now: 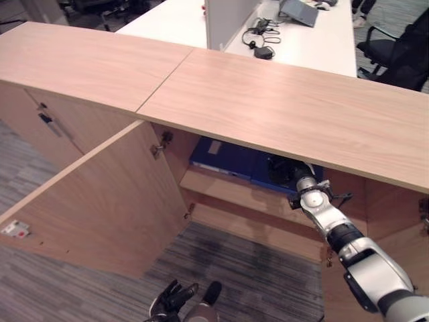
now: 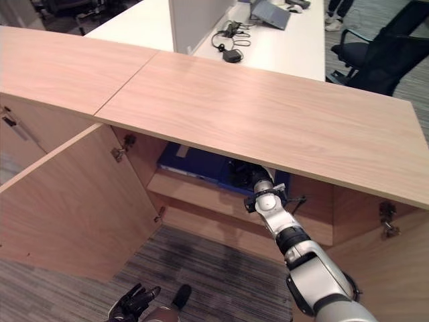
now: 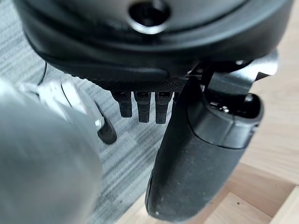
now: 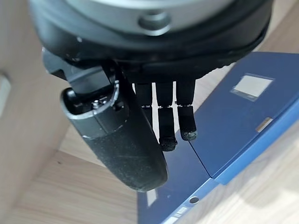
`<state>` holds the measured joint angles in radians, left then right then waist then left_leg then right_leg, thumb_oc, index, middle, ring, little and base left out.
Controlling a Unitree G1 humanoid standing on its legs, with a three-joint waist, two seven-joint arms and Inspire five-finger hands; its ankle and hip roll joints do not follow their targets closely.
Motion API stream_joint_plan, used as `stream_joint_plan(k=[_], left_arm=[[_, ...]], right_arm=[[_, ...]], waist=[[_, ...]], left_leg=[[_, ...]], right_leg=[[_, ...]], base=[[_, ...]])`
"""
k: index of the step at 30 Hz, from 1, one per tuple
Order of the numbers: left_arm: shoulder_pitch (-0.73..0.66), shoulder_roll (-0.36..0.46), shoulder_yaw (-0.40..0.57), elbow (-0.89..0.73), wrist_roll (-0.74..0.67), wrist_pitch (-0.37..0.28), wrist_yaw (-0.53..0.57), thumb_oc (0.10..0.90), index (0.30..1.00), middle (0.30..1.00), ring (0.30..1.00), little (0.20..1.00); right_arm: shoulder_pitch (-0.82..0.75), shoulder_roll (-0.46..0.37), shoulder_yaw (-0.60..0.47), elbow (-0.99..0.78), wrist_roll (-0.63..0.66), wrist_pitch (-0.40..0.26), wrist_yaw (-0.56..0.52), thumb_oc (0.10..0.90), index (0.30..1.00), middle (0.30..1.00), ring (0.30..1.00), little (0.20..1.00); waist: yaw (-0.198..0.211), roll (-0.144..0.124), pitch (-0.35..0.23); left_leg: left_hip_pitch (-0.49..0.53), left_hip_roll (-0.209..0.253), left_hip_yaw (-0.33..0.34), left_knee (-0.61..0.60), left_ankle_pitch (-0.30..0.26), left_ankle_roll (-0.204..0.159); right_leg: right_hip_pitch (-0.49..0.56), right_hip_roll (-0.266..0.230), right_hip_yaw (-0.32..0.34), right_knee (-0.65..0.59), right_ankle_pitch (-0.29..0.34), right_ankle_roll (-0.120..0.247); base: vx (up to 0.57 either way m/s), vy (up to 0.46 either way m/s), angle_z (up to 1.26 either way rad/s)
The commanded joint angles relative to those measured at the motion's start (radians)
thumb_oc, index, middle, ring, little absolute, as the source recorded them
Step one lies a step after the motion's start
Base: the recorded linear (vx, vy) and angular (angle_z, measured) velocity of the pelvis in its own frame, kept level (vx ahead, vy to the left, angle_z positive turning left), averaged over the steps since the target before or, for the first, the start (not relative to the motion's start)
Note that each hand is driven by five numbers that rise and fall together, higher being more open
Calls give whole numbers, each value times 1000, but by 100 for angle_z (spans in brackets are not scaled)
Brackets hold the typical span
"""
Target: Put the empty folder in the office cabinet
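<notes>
The right hand (image 4: 140, 140) reached in under the cabinet top (image 1: 281, 107), its fingers (image 4: 187, 121) straight and loose, hanging just over the blue folder (image 4: 243, 121) without curling round anything. The folder lay flat on the upper shelf (image 1: 221, 191) directly beneath the fingertips; a second blue folder (image 4: 173, 186) lay beside it on the side away from the thumb, the two touching along their edges, so two folders in all. Past the thumb, bare shelf wood ran to the cabinet's side wall (image 4: 18, 93). One cabinet door (image 1: 94, 201) stood swung wide open, well off to the left of that hand, leaving the opening free. The left hand (image 1: 173, 300) hung low over the grey carpet (image 1: 248, 268), fingers relaxed and open, holding nothing. Behind the cabinet stood a white desk (image 1: 315, 40) and a black office chair (image 1: 402, 50)
</notes>
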<state>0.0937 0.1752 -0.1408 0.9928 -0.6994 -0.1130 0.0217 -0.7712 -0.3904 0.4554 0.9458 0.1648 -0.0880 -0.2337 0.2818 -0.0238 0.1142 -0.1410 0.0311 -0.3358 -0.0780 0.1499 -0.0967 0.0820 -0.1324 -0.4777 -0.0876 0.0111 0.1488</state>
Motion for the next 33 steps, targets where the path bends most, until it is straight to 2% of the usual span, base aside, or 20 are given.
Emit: stream_joint_plan(k=[1,3,5,6,8,9,10,13,17,24,33], left_arm=[[-71,21,-54,17,32,-41,-44,800,900,900,900,900],[-70,30,-79,13,39,-42,-53,800,900,900,900,900],[-75,34,-84,13,41,-41,-56,800,900,900,900,900],[-76,41,-93,10,40,-42,-58,800,900,900,900,900],[-85,51,-107,-2,41,-44,-58,800,900,900,900,900],[67,130,-85,-51,64,-35,-168,800,900,900,900,900],[145,154,-56,-80,55,-27,-186,800,900,900,900,900],[194,179,-91,-120,110,-44,-219,800,900,900,900,900],[178,170,-120,-141,120,-48,-217,800,900,900,900,900],[156,164,-149,-144,122,-54,-209,800,900,900,900,900],[140,171,-193,-172,123,-61,-206,800,900,900,900,900]], right_arm=[[-103,-35,28,-6,-20,-59,-33,400,300,300,300,300],[-158,-41,21,59,-13,-49,-38,400,300,300,300,300],[-172,-41,14,85,-9,-47,-45,400,300,300,300,300],[-195,-49,6,119,-6,-42,-58,400,300,300,300,300],[-230,-66,-9,160,0,-34,-76,400,300,300,300,300],[-235,-163,-15,160,14,-45,-75,400,300,300,300,300],[-191,-214,-45,151,15,-55,-60,400,300,300,300,300],[-173,-224,-78,189,8,-67,-87,400,300,300,300,300],[-184,-250,-84,228,-4,-60,-113,400,300,300,300,300],[-182,-271,-99,280,1,-50,-129,400,300,300,300,300],[-202,-379,-122,347,37,-40,-139,400,300,300,300,300]], waist=[[14,-2,-3],[40,3,31],[48,8,45],[61,15,66],[74,34,99],[106,54,114],[121,71,123],[138,105,150],[144,120,178],[144,125,196],[137,154,215]], left_leg=[[42,8,-12,-9,-129,8],[11,0,-37,-9,-113,5],[0,-4,-46,-9,-107,5],[-10,0,-51,-5,-123,1],[-38,-4,-64,-1,-114,2],[-53,-15,-77,2,-106,4],[-57,-17,-87,4,-101,3],[-72,-24,-97,5,-91,5],[-91,-25,-92,5,-88,9],[-105,-27,-89,5,-90,11],[-133,-38,-90,1,-86,10]], right_leg=[[-17,-27,-27,102,-95,-13],[-40,-27,-48,117,-101,-13],[-51,-29,-54,127,-104,-14],[-60,-23,-54,144,-133,-13],[-92,-32,-65,178,-144,-15],[-94,-40,-85,180,-143,-13],[-100,-43,-95,193,-146,-9],[-125,-51,-95,215,-149,-4],[-151,-53,-77,222,-151,-4],[-177,-51,-67,231,-154,-5],[-220,-58,-65,250,-157,-2]], base=[[-31,1,16],[-91,2,17],[-40,-26,35],[-13,-45,35],[-55,0,15],[-67,15,9],[-64,18,14],[-48,35,44],[-11,11,10],[-1,-8,-5],[2,-11,-2]])
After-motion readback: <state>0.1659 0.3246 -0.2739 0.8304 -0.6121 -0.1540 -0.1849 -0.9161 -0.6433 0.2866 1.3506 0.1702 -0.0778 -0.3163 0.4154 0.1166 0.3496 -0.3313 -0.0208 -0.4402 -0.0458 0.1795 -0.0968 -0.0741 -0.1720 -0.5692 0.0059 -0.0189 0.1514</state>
